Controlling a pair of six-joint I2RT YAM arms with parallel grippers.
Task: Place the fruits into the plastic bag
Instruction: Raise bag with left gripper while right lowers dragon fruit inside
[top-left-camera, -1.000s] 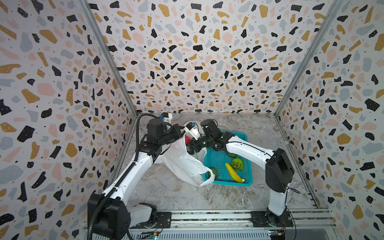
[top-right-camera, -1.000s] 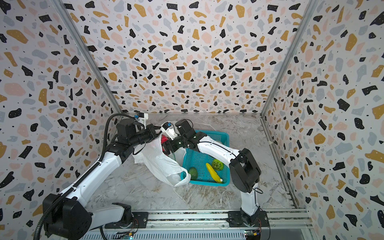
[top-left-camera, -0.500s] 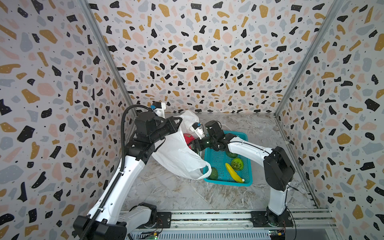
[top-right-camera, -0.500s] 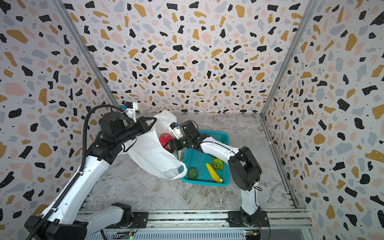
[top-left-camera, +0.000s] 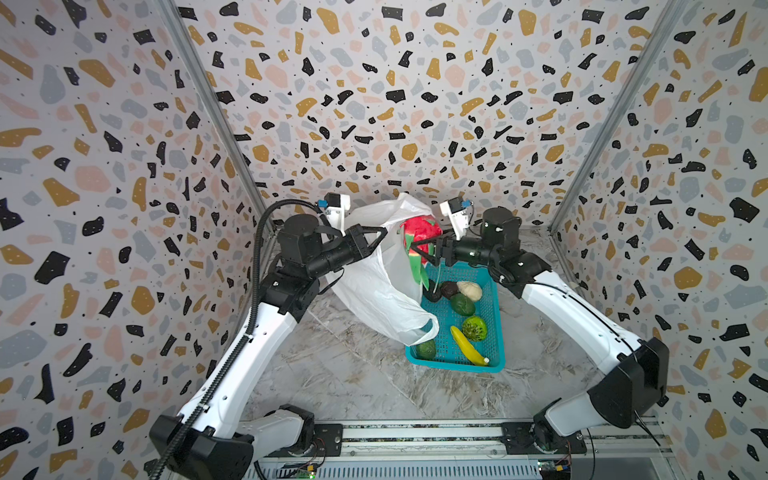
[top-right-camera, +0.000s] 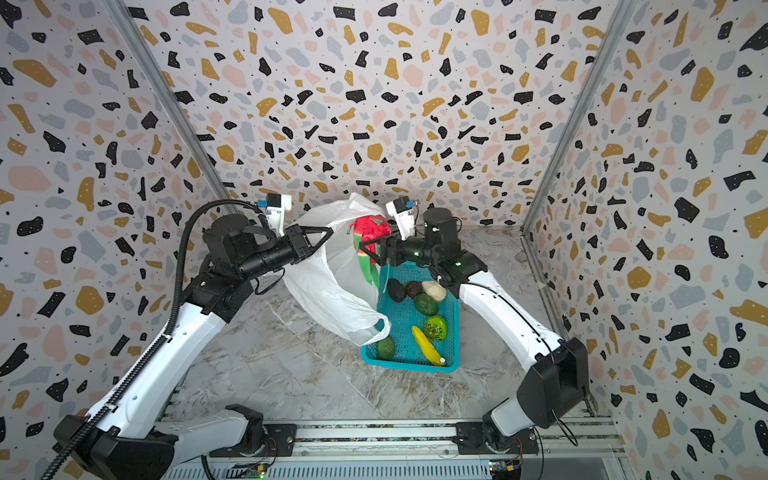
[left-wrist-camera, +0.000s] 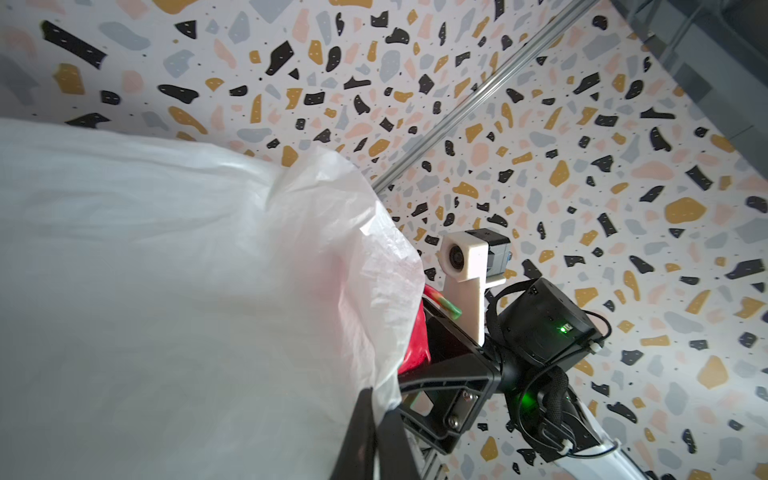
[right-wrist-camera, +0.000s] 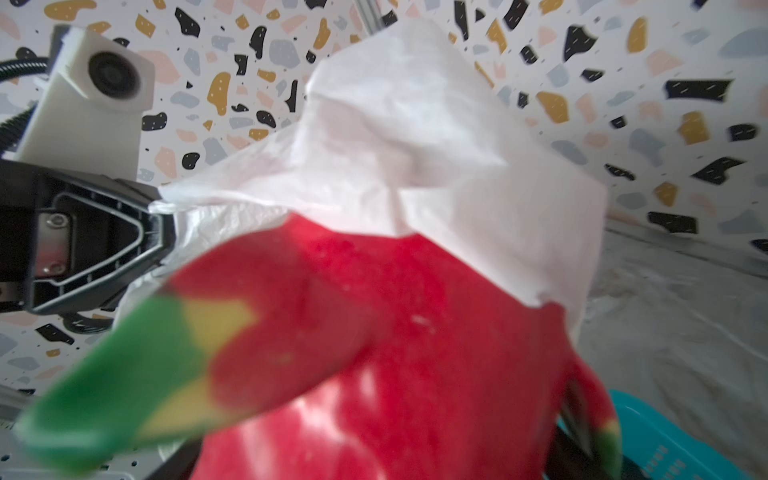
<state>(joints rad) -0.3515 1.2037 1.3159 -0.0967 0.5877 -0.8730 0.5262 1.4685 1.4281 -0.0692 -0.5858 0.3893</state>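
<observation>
Above the marbled grey surface (top-left-camera: 353, 374), toward the far end of the speckled enclosure, the left gripper (top-left-camera: 380, 232) was pressed together on the upper edge of the large thin white crinkly plastic bag (top-left-camera: 374, 291). It held the bag up so that the film hung down and to the right. The bag's lower end lay draped over the near left part of the teal perforated plastic basket (top-left-camera: 455, 365).

From the right, the right gripper (top-left-camera: 419, 251) had its jaws set wide around the red toy dragon fruit (top-left-camera: 419, 228) with green-tipped leaves, pinching it in the air at the bag's open mouth. In the right wrist view, the white film lapped over the far side of the fruit. In the left wrist view, red showed faintly through the plastic.

The other fruits lay in the basket, to the right of the bag. A dark maroon ball (top-left-camera: 448, 288) and a cream-white lump (top-left-camera: 469, 290) sat side by side at the far end, with a blackish piece (top-right-camera: 395, 289) just to their left, half hidden in a top view by the hanging leaves. A dark green avocado shape (top-left-camera: 462, 304) lay just nearer than those. A bright green bumpy ball (top-left-camera: 474, 328) and a yellow banana (top-left-camera: 467, 345) lay nearer again. Another green piece (top-left-camera: 427, 348) sat in the near left corner, at the edge of the draped film.
</observation>
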